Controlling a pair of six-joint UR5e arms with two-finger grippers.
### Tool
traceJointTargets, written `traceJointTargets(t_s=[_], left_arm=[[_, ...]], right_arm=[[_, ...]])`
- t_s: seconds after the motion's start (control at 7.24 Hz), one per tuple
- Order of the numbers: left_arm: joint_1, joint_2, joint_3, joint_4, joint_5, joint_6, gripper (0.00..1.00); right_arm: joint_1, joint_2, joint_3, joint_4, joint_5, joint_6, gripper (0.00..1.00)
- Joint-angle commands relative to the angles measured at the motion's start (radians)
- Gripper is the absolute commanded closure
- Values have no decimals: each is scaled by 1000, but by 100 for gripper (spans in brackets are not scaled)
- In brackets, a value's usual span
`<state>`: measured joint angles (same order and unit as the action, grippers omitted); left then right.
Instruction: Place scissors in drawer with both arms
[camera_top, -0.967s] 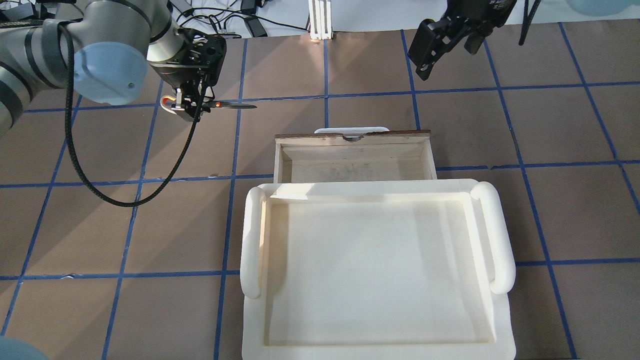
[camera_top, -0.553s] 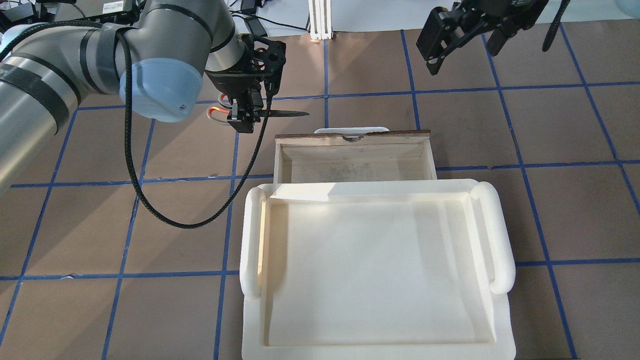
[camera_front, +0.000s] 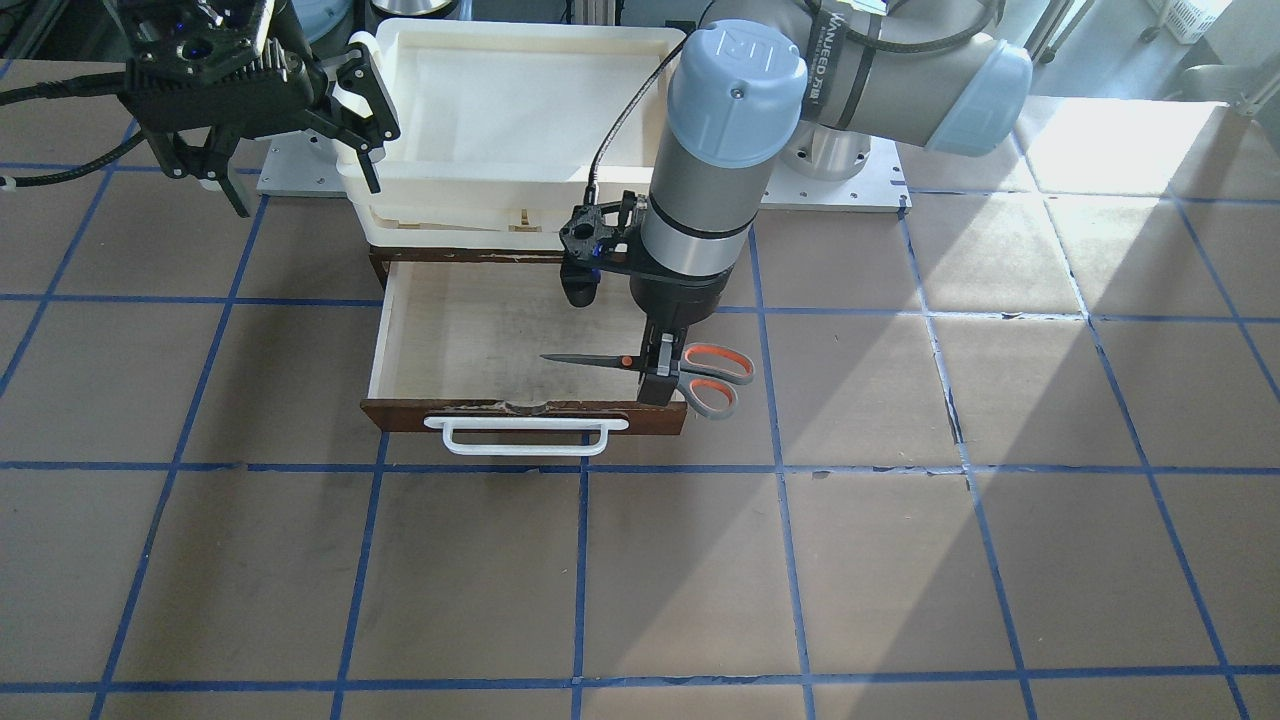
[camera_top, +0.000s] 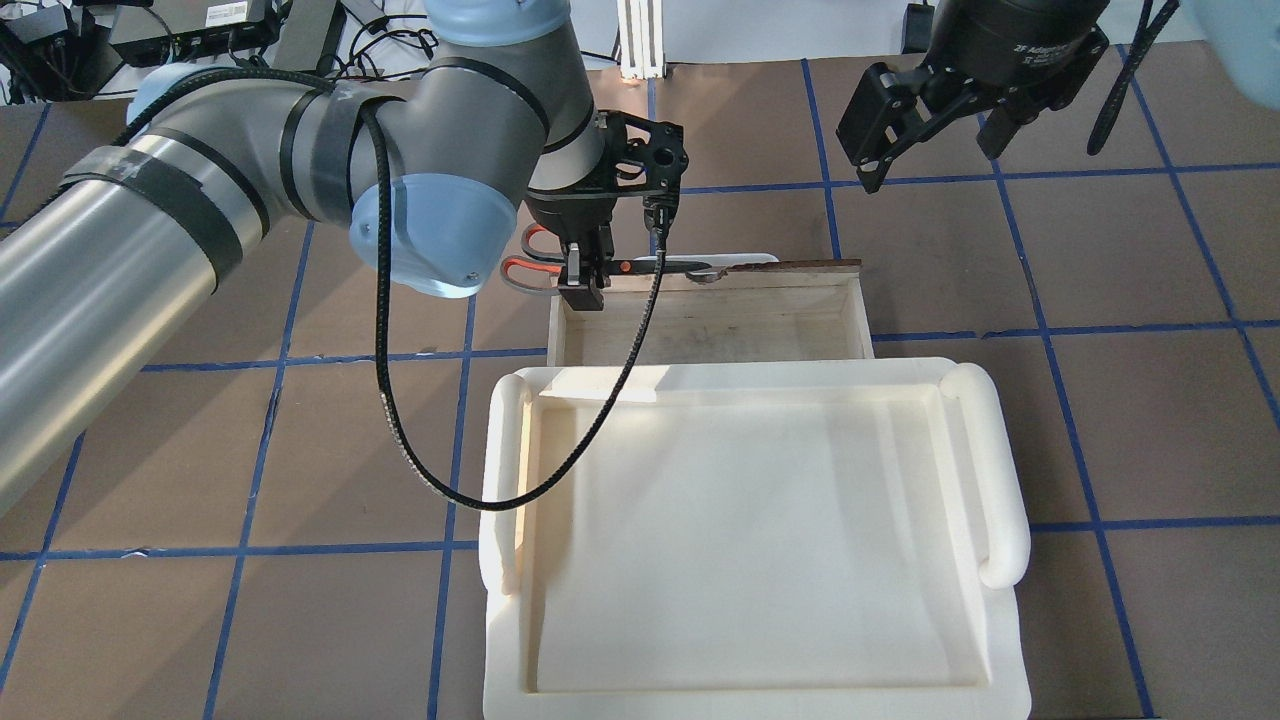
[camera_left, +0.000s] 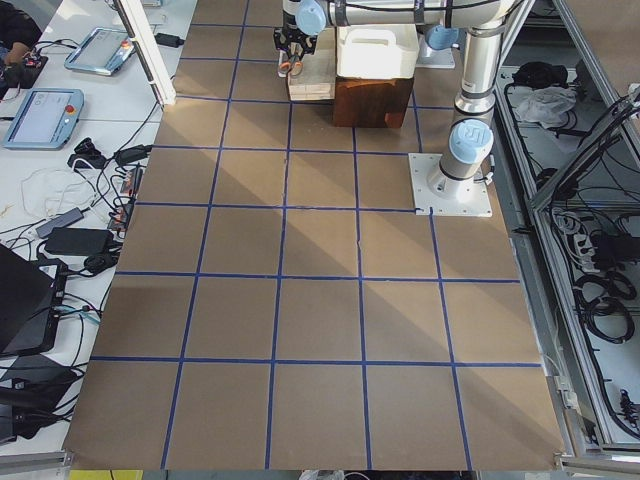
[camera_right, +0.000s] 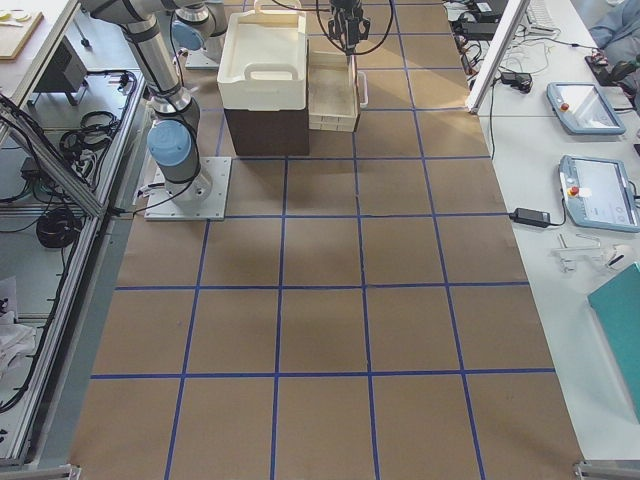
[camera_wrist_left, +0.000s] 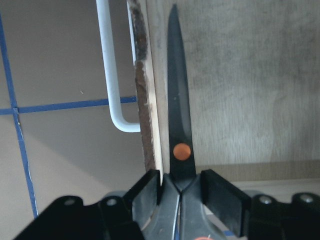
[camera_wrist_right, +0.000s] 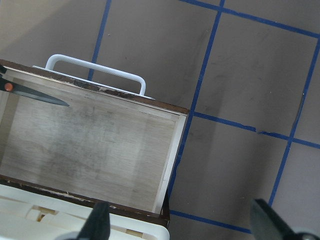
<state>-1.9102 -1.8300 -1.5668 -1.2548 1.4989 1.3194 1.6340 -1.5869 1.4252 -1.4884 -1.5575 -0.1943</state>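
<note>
The scissors (camera_front: 627, 362) are held by the left gripper (camera_top: 588, 280), its jaws pinched on them just behind the orange pivot. The closed blades are carried level over the pale inside of the drawer (camera_front: 470, 330), just inside its red-brown front. The handle loops are left projecting past the side wall, over the worktop (camera_front: 900, 500). The right gripper (camera_top: 930, 150) is held apart beyond the drawer's other end, jaws spread.

- My gripper (camera_wrist_right: 182, 227) hangs over the table (camera_wrist_right: 240, 75), fingers (camera_wrist_right: 98, 224) spread wide.
- Below me the drawer (camera_wrist_right: 85, 145) stands open, its white handle (camera_wrist_right: 95, 70) outermost.
- The scissors (camera_wrist_right: 35, 94) reach in from the left, blades over its pale floor.
- A cream tray (camera_wrist_right: 50, 214) edges the bottom left.
</note>
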Motion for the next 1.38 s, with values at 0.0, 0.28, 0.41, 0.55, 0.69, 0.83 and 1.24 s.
traceJointTargets(t_s=[0.0, 0.28, 0.41, 0.55, 0.69, 0.83, 1.24], left_arm=[[-36, -8, -22, 0, -31, -32, 100], [-50, -2, -67, 2, -46, -57, 100], [-55, 0, -68, 0, -46, -65, 100], [-66, -8, -68, 2, -46, -81, 100], [-75, -12, -68, 6, -46, -115, 100], [-76, -14, -70, 5, -46, -115, 100], [-76, -20, -72, 5, -46, -118, 100]], right_arm=[[-6, -7, 4, 14, -4, 63, 0], [-8, -13, 9, 14, -4, 67, 0], [-8, -15, 9, 13, -4, 67, 0], [-8, -18, 9, 14, -4, 67, 0], [-8, -21, 9, 14, -4, 67, 0], [-8, -21, 9, 14, -4, 67, 0], [-8, -21, 9, 13, -4, 69, 0]])
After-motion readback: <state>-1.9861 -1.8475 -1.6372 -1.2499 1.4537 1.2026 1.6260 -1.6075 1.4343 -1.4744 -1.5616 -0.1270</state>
